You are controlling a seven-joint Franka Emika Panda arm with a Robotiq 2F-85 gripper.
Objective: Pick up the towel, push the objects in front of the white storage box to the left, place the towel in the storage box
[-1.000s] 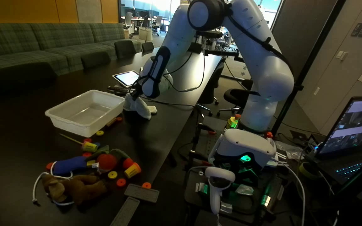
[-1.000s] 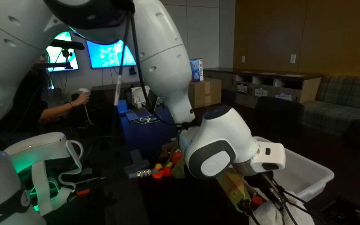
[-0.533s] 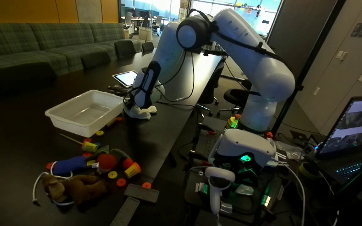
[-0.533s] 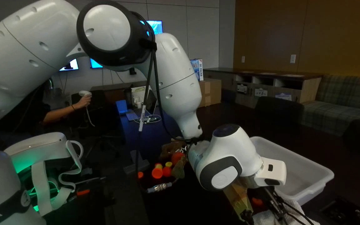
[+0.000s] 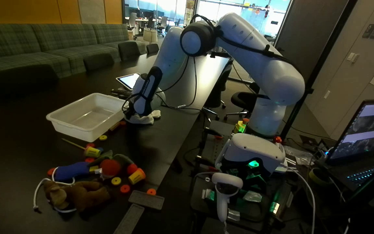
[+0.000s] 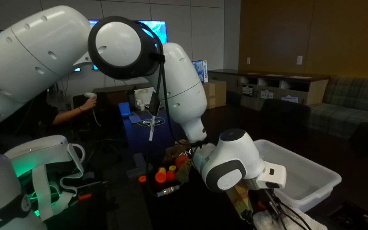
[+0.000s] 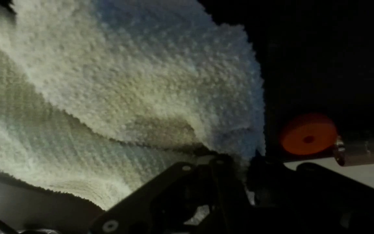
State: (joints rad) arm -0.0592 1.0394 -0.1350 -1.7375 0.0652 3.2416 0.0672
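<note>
1. The pincer [image 7: 241,159], low over the desk [image 5: 161,139], appears to pinch a fold of the towel [image 7: 157,81].
2. The towel lies below it, crumpled, without clear long axis, just beside the white storage box [image 5: 71,128].
3. An orange disc [image 7: 308,133] and tan cylinder [image 7: 367,151], 2 likely things to push, lie near the pincer along the box's foot.
4. The box's wall bars a level entry; lifting looks necessary.
</note>
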